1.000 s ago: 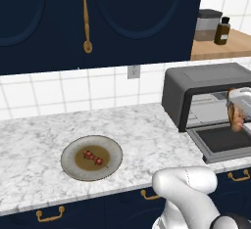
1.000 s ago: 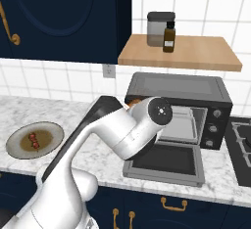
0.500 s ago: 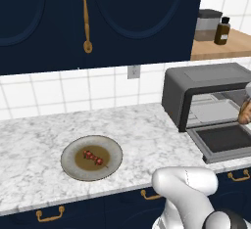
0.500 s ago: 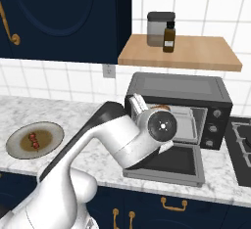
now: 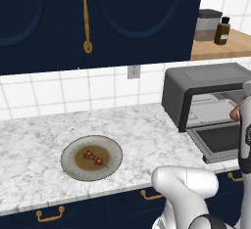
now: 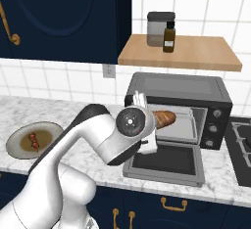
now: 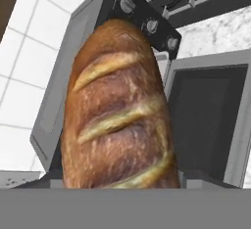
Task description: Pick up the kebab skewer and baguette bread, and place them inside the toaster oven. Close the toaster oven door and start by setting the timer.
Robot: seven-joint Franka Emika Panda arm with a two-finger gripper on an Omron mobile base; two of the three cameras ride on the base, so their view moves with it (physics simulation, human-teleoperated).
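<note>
My gripper (image 6: 151, 121) is shut on the baguette bread (image 6: 164, 118), a golden-brown scored loaf held level in front of the toaster oven's (image 6: 176, 87) open mouth, its free end pointing inward. In the hand view the baguette bread (image 7: 117, 110) hides most of the gripper (image 7: 120, 181), with the toaster oven (image 7: 63, 91) and its lowered door (image 7: 211, 120) behind it. The left base view shows the loaf's end (image 5: 236, 111) at the right edge, over the open door (image 5: 220, 142). The kebab skewer (image 5: 93, 157) lies on a round plate (image 5: 71, 147), far left of the oven (image 5: 206, 81).
A wooden shelf (image 6: 181, 57) above the oven carries a grey canister (image 6: 159, 27) and a dark bottle (image 6: 169, 37). A stovetop (image 6: 242, 140) adjoins the oven's right side. Dark blue upper cabinets (image 5: 98, 17) hang over the marble counter (image 5: 137, 125). The plate with the kebab skewer (image 6: 34, 140) sits at the counter's left.
The hand has swung right and turned, carrying the baguette bread from in front of the oven's left side to its open mouth. The kebab skewer and plate have not moved.
</note>
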